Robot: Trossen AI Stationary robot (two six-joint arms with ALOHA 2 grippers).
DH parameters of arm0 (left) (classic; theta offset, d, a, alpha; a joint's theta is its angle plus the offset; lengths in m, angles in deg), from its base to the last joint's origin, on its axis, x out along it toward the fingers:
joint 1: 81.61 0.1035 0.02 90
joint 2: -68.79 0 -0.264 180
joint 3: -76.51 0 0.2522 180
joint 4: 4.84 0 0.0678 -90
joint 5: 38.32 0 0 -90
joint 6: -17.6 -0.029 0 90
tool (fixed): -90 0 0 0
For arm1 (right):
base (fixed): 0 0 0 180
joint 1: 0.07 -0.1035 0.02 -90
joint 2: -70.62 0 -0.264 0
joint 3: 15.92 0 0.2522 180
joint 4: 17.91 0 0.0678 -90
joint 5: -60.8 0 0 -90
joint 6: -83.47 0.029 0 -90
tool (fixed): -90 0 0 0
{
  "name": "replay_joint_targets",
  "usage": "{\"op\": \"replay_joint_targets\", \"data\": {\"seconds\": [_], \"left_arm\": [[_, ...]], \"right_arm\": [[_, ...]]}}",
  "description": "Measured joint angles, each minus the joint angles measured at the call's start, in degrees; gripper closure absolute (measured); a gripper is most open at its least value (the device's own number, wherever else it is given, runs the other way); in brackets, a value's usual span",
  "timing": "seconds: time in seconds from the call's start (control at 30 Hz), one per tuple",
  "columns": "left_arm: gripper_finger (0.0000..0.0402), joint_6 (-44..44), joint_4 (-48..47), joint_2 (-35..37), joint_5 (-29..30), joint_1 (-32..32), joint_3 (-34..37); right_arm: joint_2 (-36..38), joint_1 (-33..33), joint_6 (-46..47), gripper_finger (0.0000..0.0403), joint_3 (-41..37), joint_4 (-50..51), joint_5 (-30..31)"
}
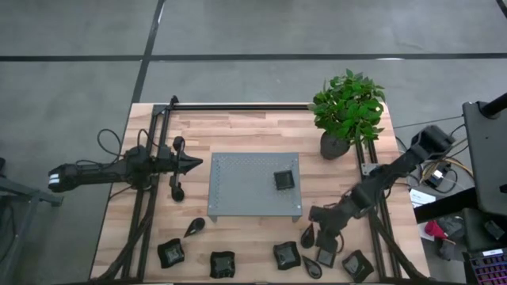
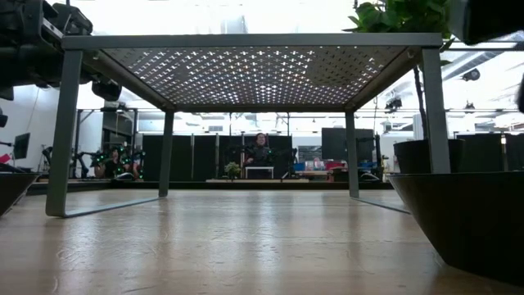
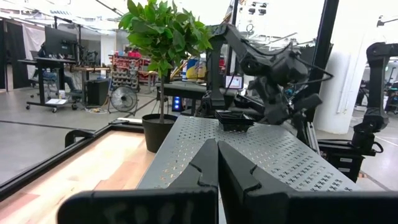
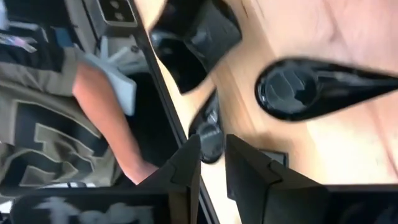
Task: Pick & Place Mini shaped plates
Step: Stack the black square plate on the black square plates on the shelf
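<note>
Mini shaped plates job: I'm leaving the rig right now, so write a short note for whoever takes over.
Left gripper: shut, empty, waiting beside the grey tray's left edge.
Right gripper: low over the front-right plates, next to a teardrop plate; it holds nothing.
Done: one square plate sits on the tray, near its right side.
Left: eight plates on the table along the front edge, from the teardrop plate at front left across to the plate at far right.
A person's arm shows close beside the table in the right wrist view.
</note>
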State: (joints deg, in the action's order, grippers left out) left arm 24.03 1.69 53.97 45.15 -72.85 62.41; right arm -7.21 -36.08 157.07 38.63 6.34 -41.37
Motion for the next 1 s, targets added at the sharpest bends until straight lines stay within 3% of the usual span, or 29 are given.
{"op": "replay_joint_targets", "data": {"seconds": [0.4,1.0], "left_arm": [[0.0401,0.0,0.0,0.0,0.0,0.0,0.0],[0.0401,0.0,0.0,0.0,0.0,0.0,0.0]], "right_arm": [[-7.2,-6.6,2.1,0.0331,0.0,0.7,-2.0],[-9.7,-7.0,-2.0,0.0339,0.0,4.9,-3.3]]}}
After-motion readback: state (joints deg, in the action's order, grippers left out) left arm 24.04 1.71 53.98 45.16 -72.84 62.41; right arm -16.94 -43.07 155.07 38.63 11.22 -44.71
